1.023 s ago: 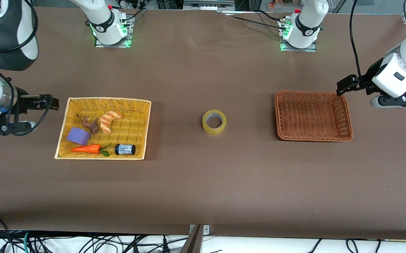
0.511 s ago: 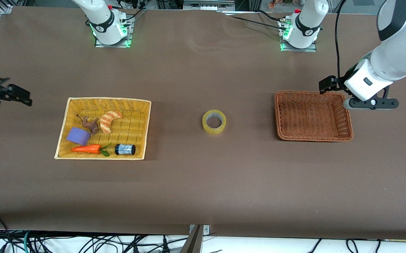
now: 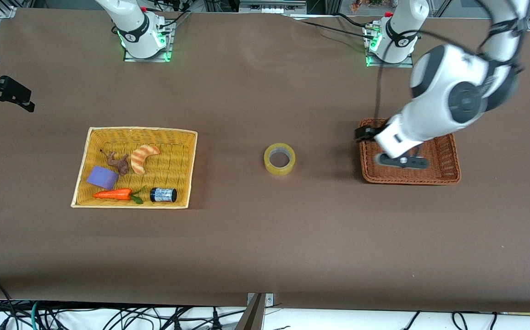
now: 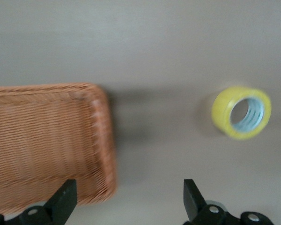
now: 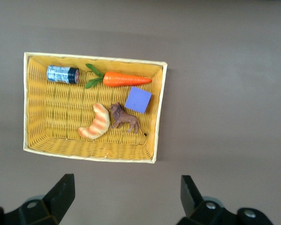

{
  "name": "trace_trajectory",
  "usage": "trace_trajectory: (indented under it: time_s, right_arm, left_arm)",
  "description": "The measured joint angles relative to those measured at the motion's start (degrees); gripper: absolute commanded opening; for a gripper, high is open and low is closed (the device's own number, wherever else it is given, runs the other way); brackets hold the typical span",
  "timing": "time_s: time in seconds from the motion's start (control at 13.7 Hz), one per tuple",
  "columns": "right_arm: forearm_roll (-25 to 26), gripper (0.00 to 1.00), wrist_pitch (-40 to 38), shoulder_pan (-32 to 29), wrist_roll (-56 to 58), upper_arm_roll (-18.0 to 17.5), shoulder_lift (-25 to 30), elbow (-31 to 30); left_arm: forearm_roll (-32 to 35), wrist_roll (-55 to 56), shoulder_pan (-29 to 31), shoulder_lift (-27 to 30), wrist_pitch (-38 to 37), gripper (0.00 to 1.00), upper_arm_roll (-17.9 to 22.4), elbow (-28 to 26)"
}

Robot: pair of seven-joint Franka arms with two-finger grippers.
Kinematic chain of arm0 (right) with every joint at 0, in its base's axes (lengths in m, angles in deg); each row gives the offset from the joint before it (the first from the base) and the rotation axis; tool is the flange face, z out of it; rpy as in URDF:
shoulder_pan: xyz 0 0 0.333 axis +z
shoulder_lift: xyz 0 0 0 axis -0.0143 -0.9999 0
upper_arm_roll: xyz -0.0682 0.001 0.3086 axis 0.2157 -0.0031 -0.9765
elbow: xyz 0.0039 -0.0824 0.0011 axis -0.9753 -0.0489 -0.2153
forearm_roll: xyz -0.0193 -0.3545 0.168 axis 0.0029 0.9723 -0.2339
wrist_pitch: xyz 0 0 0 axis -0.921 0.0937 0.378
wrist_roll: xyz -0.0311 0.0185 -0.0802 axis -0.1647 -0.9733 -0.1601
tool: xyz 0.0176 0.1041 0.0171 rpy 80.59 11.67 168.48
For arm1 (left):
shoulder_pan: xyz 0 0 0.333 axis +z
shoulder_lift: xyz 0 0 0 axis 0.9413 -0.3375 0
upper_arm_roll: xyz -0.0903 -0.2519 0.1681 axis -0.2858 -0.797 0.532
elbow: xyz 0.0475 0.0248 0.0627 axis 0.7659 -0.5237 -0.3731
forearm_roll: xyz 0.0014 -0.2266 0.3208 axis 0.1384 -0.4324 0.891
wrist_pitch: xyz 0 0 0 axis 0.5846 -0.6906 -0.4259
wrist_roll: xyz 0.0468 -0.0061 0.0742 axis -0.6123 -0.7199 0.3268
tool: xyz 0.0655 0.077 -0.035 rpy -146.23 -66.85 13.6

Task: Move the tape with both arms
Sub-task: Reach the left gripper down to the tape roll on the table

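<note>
The tape (image 3: 279, 158), a translucent yellowish ring with a wide round hole and a pale inner core, is lying flat on the smooth brown desk (image 3: 265, 238), between the two baskets and touching neither.

The left end effector (image 3: 366, 134), black and two-fingered, is hanging over the edge of the reddish-brown wicker basket (image 3: 448, 176) that faces the tape; in the left wrist view its fingers (image 4: 63, 201) are standing wide apart with nothing between them. That basket is a shallow rectangle of tight woven cane with rounded corners.

The right end effector (image 3: 6, 94) is hovering over bare desk at the right arm's end, its fingers (image 5: 61, 192) also spread wide and gripping nothing.

The yellow woven basket (image 3: 187, 169) is a shallow rectangle with a pale rim. It is holding a curved orange-striped croissant (image 3: 143, 157), a small brown lion figure (image 3: 118, 162), a flat purple block (image 3: 102, 177), a glossy orange carrot (image 3: 113, 194) with green leaves, and a black cylinder (image 3: 163, 195) with a white label, lying on its side.
</note>
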Motion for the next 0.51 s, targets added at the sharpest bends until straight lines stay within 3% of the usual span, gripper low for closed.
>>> trace_trajectory:
  time_s: [0.15, 0.51]
  right_arm:
    - [0.01, 1.0, -0.04, -0.69, 0.01, -0.02, -0.62, -0.5]
    - [0.02, 1.0, 0.13, -0.97, 0.03, -0.09, -1.98, 0.68]
  left_arm:
    - [-0.08, 8.57, -3.63, -2.69, 8.82, 1.0, -2.14, -3.72]
    - [-0.09, 23.19, -12.65, -12.67, 24.31, 1.0, -2.54, -4.26]
